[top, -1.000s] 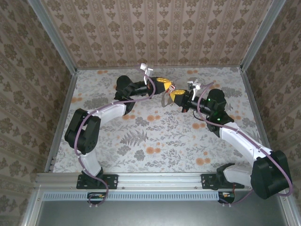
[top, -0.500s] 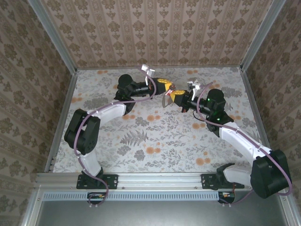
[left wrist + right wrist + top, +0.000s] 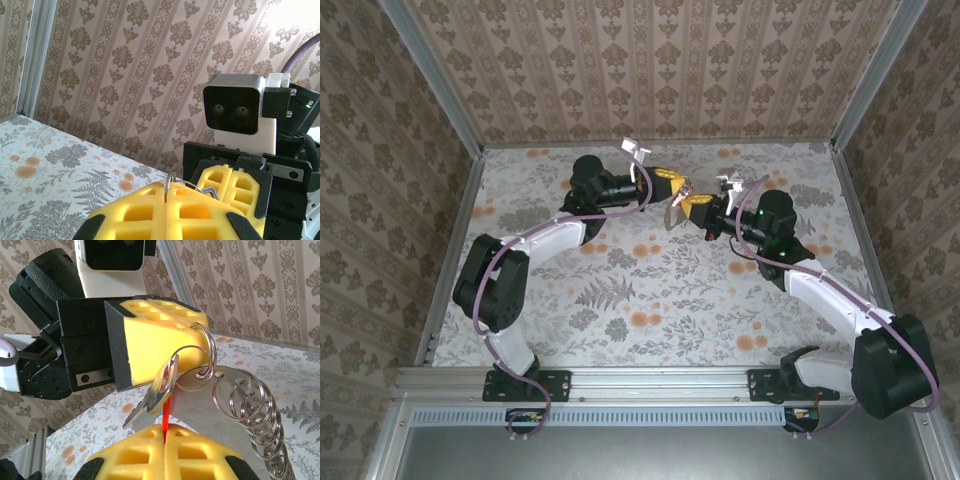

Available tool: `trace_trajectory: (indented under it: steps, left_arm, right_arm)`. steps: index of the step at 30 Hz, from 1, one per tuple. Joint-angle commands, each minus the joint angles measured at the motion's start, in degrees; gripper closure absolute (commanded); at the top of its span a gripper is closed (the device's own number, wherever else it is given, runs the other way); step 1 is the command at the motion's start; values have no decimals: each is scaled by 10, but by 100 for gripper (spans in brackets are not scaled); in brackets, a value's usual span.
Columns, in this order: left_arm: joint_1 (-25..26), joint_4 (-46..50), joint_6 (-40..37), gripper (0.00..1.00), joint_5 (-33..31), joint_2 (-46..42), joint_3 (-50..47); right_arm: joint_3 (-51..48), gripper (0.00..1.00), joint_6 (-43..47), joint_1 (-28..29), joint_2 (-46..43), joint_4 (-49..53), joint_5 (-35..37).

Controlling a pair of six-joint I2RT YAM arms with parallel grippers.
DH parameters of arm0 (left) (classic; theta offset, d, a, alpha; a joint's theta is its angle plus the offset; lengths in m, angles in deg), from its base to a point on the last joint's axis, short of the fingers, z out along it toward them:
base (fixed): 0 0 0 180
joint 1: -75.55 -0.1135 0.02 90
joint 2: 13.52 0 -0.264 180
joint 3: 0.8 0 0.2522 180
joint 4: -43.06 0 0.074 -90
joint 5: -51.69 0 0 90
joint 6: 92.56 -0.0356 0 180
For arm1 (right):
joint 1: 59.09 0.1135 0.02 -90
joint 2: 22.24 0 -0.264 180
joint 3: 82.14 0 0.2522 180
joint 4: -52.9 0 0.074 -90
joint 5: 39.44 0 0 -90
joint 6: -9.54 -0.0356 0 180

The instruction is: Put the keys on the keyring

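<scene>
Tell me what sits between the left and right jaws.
Right wrist view: silver keys hanging from a wire ring, plus a red strip pinched in the right gripper.

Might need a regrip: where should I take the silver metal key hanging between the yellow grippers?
Take the silver metal key by its bare blade, jutting free down-left; its head is crowded by the wire split ring and its red end, clamped in the right gripper. Come from lower left, closing on its flat faces.
</scene>
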Motion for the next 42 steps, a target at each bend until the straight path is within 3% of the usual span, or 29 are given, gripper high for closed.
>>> trace_trajectory:
  steps: [1, 16, 29, 42]
  left_arm:
    - [4, 3, -18, 100, -10, -23, 16]
    - [4, 21, -27, 100, -8, -20, 27]
    - [0, 42, -41, 100, -8, -15, 35]
    - [-6, 94, -79, 100, -15, -24, 30]
  right_arm:
    - [-5, 100, 17, 9, 6, 6, -12]
    - [-8, 100, 33, 11, 5, 41, 8]
    - [-17, 59, 41, 0, -29, 71, 36]
    - [-9, 40, 22, -21, -53, 63, 54]
